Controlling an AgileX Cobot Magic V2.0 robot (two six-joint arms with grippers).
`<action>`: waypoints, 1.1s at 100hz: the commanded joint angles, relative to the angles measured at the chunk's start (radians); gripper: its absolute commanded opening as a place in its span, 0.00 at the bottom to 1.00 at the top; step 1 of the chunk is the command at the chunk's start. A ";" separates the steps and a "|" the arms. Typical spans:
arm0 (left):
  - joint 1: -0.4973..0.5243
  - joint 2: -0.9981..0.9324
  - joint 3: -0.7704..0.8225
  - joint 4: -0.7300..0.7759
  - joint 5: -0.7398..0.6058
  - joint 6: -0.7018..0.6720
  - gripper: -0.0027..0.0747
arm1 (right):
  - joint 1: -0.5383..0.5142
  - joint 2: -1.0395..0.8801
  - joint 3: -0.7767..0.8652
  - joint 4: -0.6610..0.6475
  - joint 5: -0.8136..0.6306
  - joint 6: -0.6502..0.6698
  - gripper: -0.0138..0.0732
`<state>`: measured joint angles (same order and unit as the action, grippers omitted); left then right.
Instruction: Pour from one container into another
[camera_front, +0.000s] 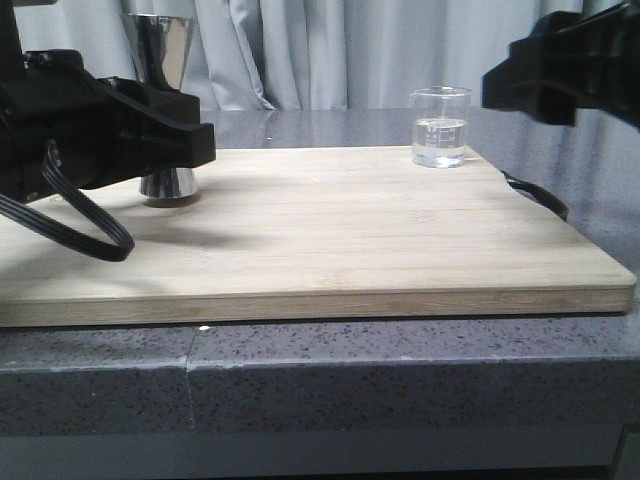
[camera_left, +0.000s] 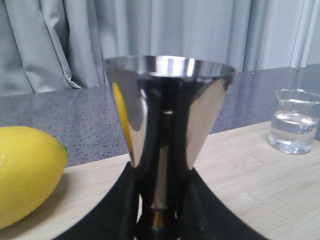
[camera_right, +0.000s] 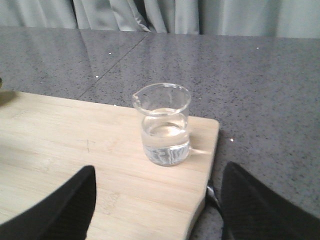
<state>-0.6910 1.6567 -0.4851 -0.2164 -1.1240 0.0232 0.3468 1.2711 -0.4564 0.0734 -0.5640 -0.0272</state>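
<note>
Right wrist view: our right fingers (camera_right: 157, 210) spread wide, lined up on the beaker (camera_right: 162, 125) for pickup; left wrist view: left fingers (camera_left: 160, 220) clamp the jigger (camera_left: 167, 120), steadying it.

You have one glass beaker (camera_front: 441, 126) on the board, partly filled with clear liquid, and one steel jigger (camera_front: 165, 110) standing at the board's other end. There is one bamboo cutting board (camera_front: 330, 250) under both, resting on one grey speckled countertop (camera_front: 400, 375). You can count one lemon (camera_left: 27, 172), seen only in the left wrist view, just beside the jigger. Two black grippers are in view: the left gripper (camera_front: 195, 140) and the right gripper (camera_right: 157, 210). One black cable (camera_front: 75, 225) loops over the board.
</note>
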 joint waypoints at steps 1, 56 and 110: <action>-0.006 -0.057 -0.023 0.017 -0.119 -0.023 0.01 | 0.005 0.014 -0.024 -0.014 -0.146 0.005 0.71; -0.006 -0.147 -0.023 0.192 -0.013 -0.125 0.01 | 0.005 0.180 -0.028 -0.024 -0.375 0.005 0.71; -0.006 -0.147 -0.023 0.310 -0.011 -0.221 0.01 | -0.001 0.328 -0.171 -0.049 -0.405 0.005 0.71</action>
<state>-0.6910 1.5501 -0.4851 0.0714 -1.0484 -0.1820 0.3532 1.6171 -0.5861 0.0345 -0.8959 -0.0233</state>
